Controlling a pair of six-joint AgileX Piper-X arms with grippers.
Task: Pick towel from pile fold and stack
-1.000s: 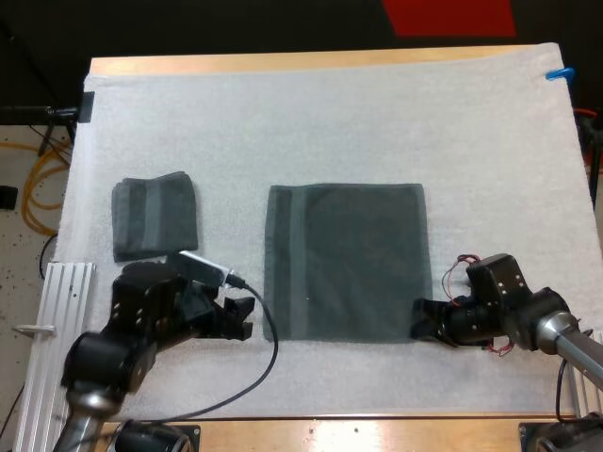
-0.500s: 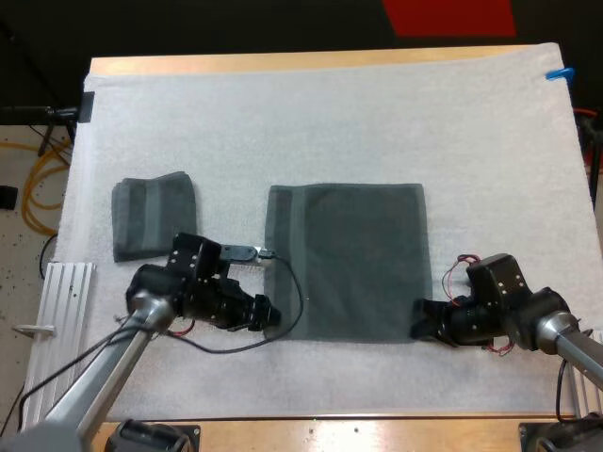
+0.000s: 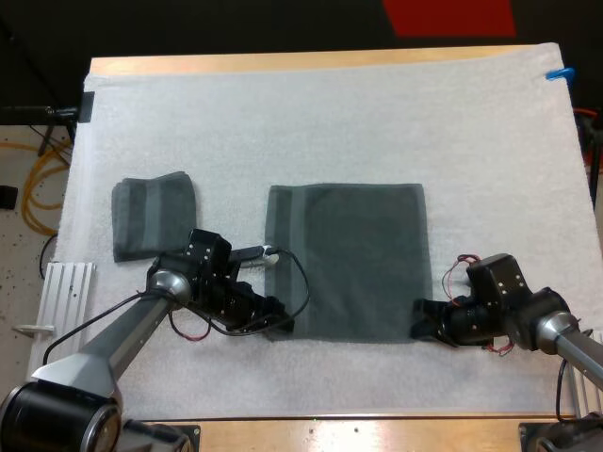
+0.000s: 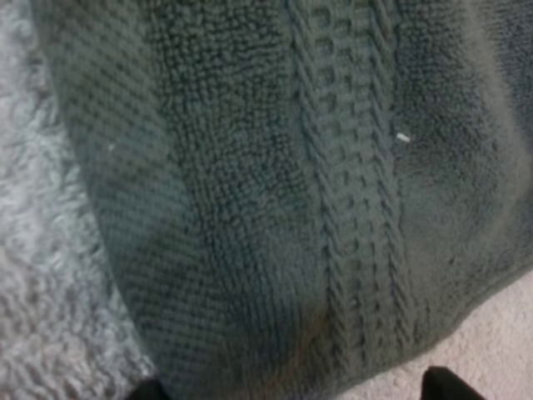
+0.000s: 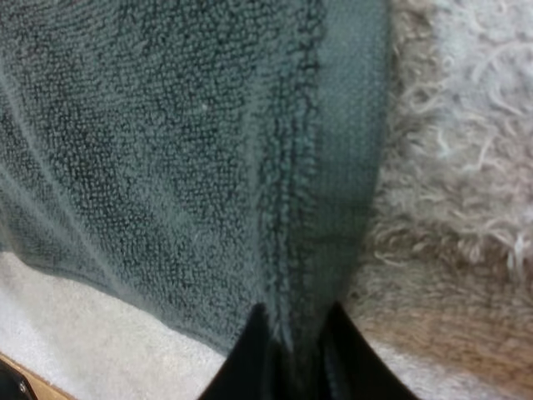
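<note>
Right fingers are pinched tight on the towel at its near right corner. Left fingers are spread apart, straddling the near left corner, nothing grabbed yet. In the last second the left arm swung in to that corner; the right didn't budge. Towel's flat mid-mat. Looks like once the left clamps, folding can start.

Right gripper clamped (left seemingly spread)
</note>
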